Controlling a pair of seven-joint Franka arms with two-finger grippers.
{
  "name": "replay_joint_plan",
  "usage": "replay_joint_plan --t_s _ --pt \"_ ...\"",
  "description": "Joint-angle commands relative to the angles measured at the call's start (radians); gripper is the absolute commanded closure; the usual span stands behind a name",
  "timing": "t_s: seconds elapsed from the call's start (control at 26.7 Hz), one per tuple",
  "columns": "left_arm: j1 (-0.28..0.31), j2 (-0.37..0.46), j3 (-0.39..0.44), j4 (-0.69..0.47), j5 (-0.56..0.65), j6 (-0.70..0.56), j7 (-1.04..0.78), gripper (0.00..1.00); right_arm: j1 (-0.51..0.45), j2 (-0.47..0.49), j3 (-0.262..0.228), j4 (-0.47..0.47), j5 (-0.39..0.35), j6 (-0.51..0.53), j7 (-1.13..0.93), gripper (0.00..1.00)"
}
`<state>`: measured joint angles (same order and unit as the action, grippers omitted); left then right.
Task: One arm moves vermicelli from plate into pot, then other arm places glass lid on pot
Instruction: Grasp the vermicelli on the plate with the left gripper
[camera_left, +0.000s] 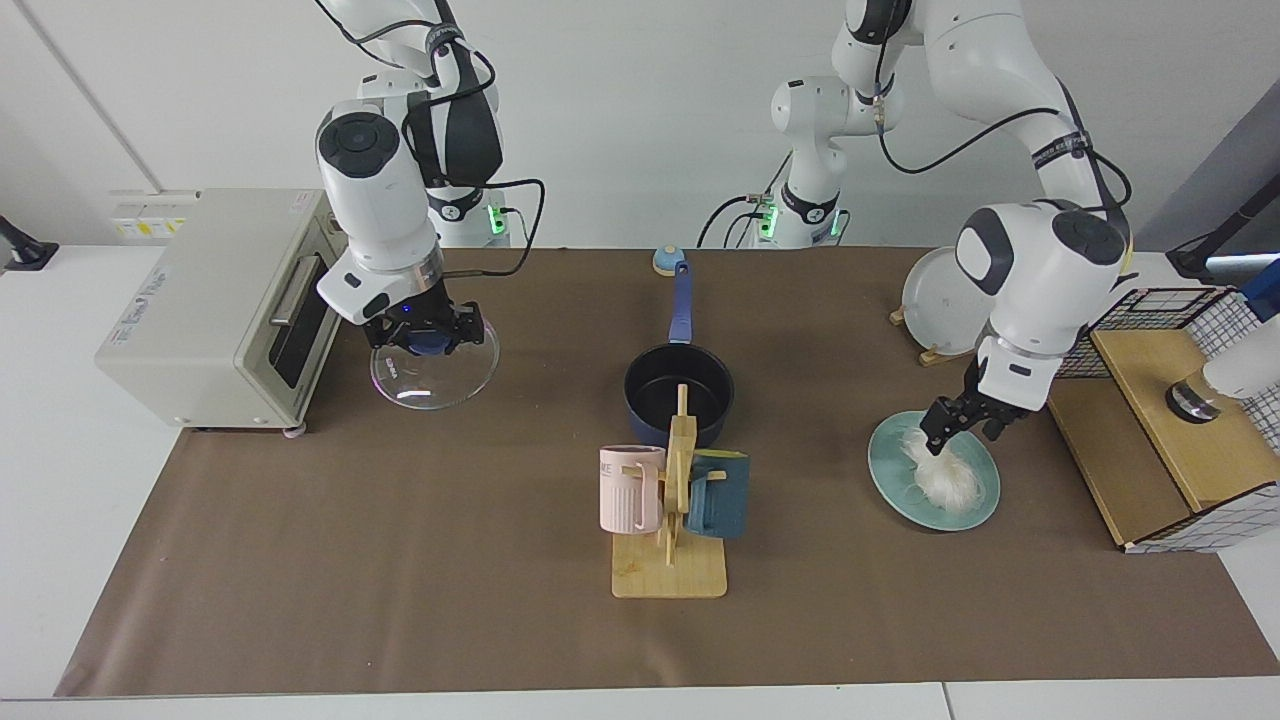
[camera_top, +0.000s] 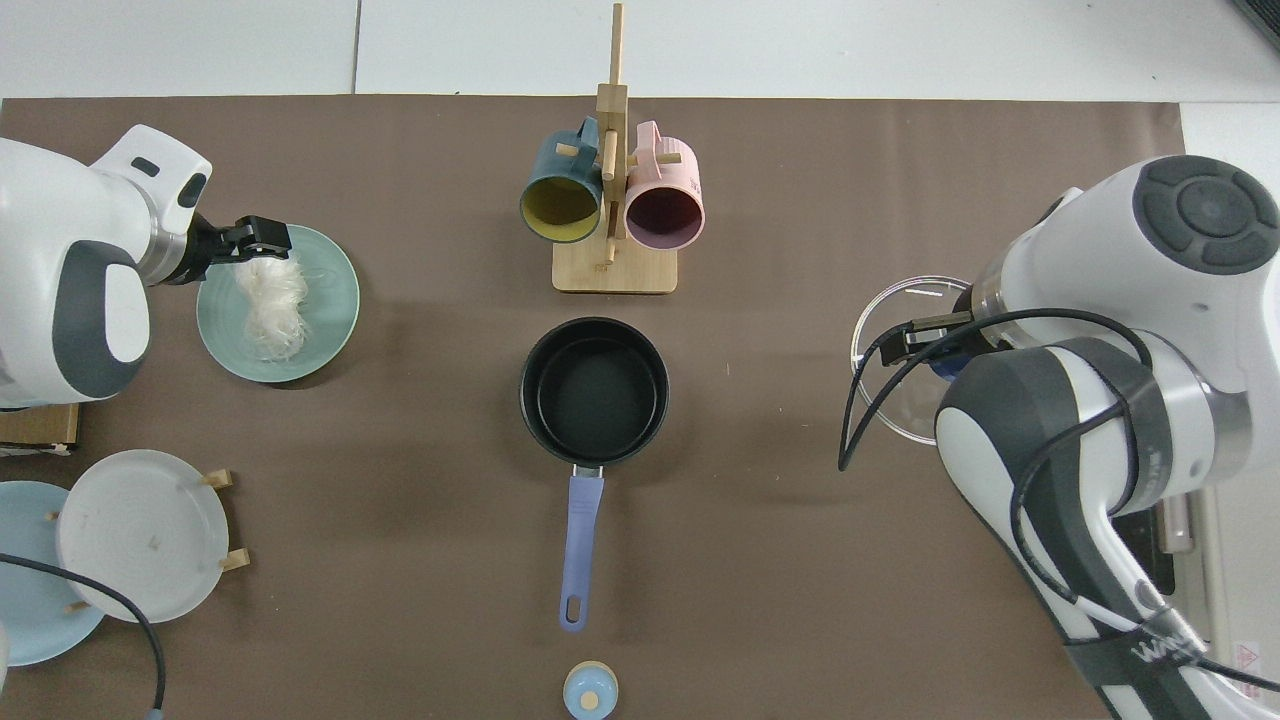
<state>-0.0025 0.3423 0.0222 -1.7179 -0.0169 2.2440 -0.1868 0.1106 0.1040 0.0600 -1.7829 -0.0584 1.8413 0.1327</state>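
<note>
Both arms are busy over the brown mat. Right gripper (camera_left: 428, 338) is clamped on the blue knob of the lid (camera_left: 434, 366), holding it tilted and clear of the mat, just in front of the toaster oven (camera_left: 222, 305); from above the lid (camera_top: 905, 352) shows as a clear disc half hidden under the arm. Left gripper (camera_left: 962, 424) is still above the back edge of the plate (camera_left: 905, 500), its fingers well over the vermicelli (camera_left: 943, 475). The fingertips (camera_top: 262, 236) are wide open, not pinching the noodle tuft. The vermicelli (camera_top: 270, 305) lies on the plate (camera_top: 335, 305). The pot (camera_left: 679, 390) sits mid-mat, nothing in it, handle pointing toward the arms' bases. A mug rack (camera_left: 670, 510) stands just in front of it, with a pink mug (camera_left: 630, 488) and a teal mug (camera_left: 718, 493).
</note>
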Motion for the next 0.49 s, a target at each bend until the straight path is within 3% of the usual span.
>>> replay_joint_plan --t_s 0.0,0.45 --pt "0.015 0.083 0.005 0.018 0.014 0.078 -0.036 0.00 -0.009 -0.020 0.011 -0.020 0.006 -0.005 0.013 1.00" --pt "0.010 0.129 0.009 -0.029 0.043 0.103 -0.085 0.00 -0.002 -0.021 0.027 -0.018 0.008 0.004 0.016 1.00"
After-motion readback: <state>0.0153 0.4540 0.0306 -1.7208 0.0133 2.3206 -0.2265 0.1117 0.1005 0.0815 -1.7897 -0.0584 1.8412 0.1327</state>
